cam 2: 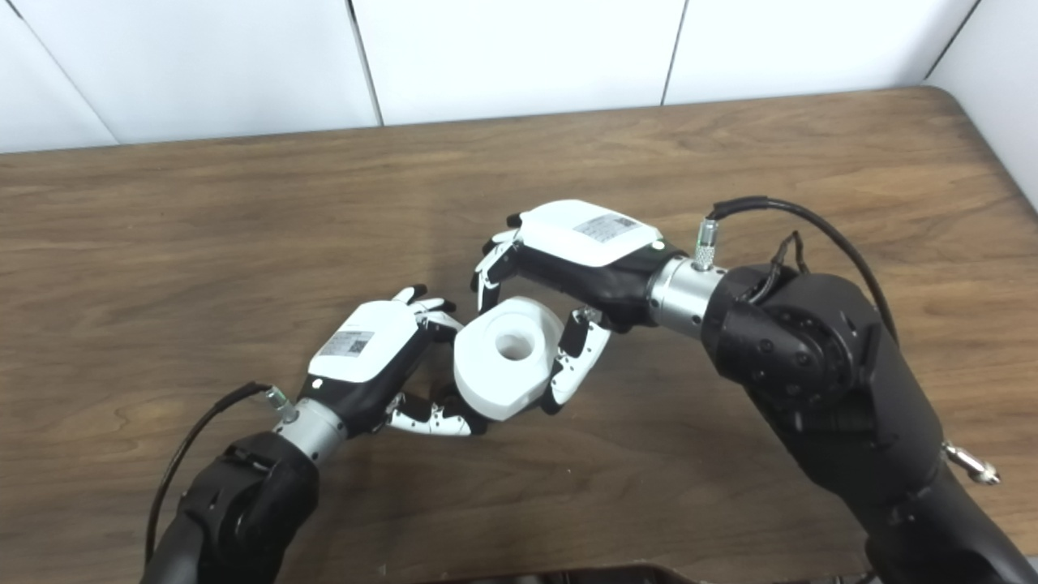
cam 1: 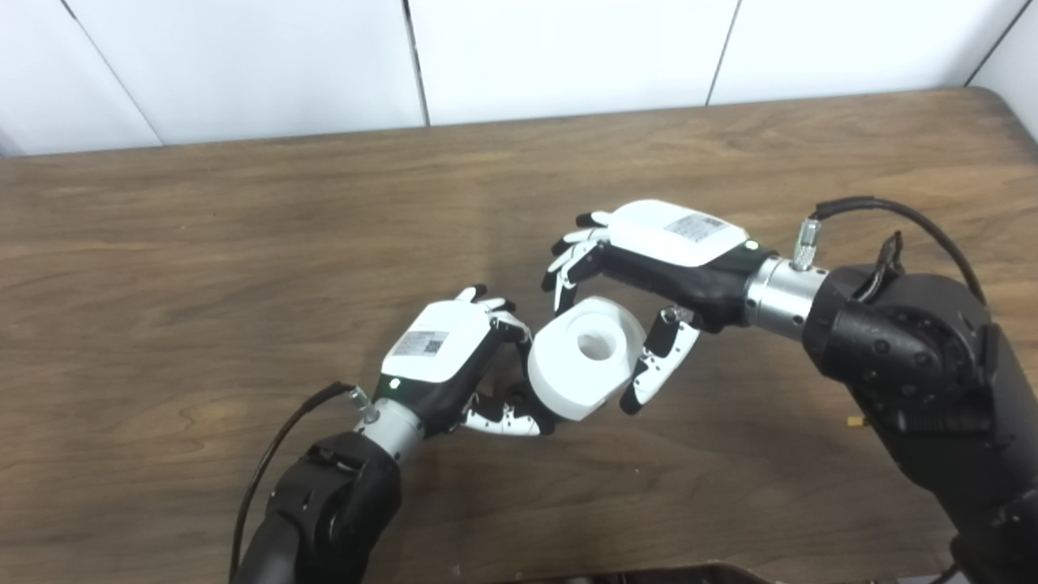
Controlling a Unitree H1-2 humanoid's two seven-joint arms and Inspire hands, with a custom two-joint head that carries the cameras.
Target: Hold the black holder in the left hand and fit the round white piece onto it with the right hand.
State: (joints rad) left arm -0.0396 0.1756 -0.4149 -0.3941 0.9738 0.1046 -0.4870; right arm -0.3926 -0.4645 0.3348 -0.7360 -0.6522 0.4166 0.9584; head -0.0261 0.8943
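Both our hands meet: the right hand [cam 1: 649, 268] grips the round white piece [cam 1: 585, 357], its hole facing us, just right of our closed left hand [cam 1: 450, 357], whose black holder is hidden.

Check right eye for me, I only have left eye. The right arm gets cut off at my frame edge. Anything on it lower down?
Observer: Yes. A silver fitting sticks out of the right arm's outer side, well below the big black joint.
Operator: And the table on that side?
Observer: Right eye shows the table's rounded far right corner, and its right edge running on down from there to the frame edge.
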